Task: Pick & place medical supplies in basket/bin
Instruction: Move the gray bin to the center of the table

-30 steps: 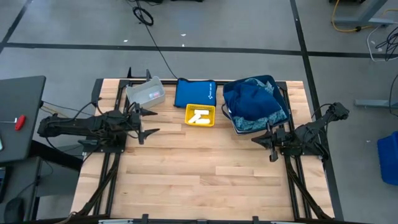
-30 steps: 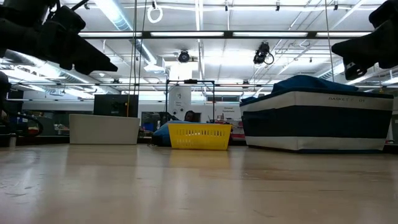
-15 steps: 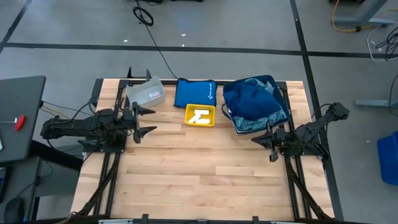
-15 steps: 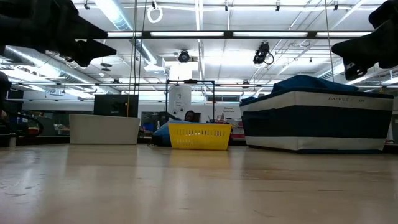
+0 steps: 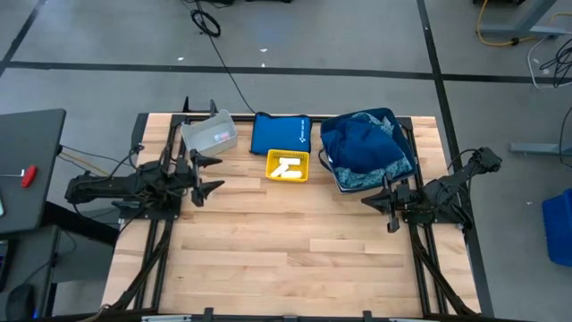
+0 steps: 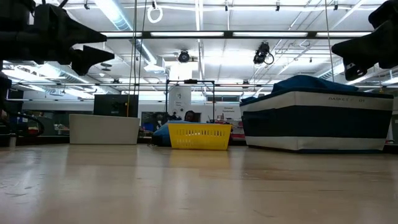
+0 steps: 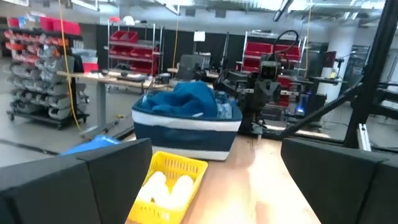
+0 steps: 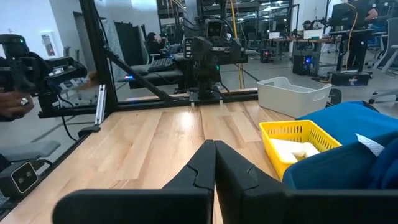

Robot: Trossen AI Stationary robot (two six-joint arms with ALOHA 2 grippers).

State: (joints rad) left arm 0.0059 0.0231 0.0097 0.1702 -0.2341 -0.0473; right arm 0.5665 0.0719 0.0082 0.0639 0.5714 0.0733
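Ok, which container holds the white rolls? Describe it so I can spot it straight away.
Along the far edge of the wooden table sits a row of containers. The yellow basket stands in the middle, just in front of the flat blue pouch, between the white bin and the big basket of blue cloth. It is the smallest and the only yellow one.

Grey concrete floor (image 5: 357,36) crossed by dark tape lines; black cable (image 5: 207,20) coiled on it. Ceiling strip lights (image 6: 118,14) run overhead in the low view. Red storage bins (image 7: 132,43) on wire shelving at the back. Blue bin (image 5: 558,228) beside the table.
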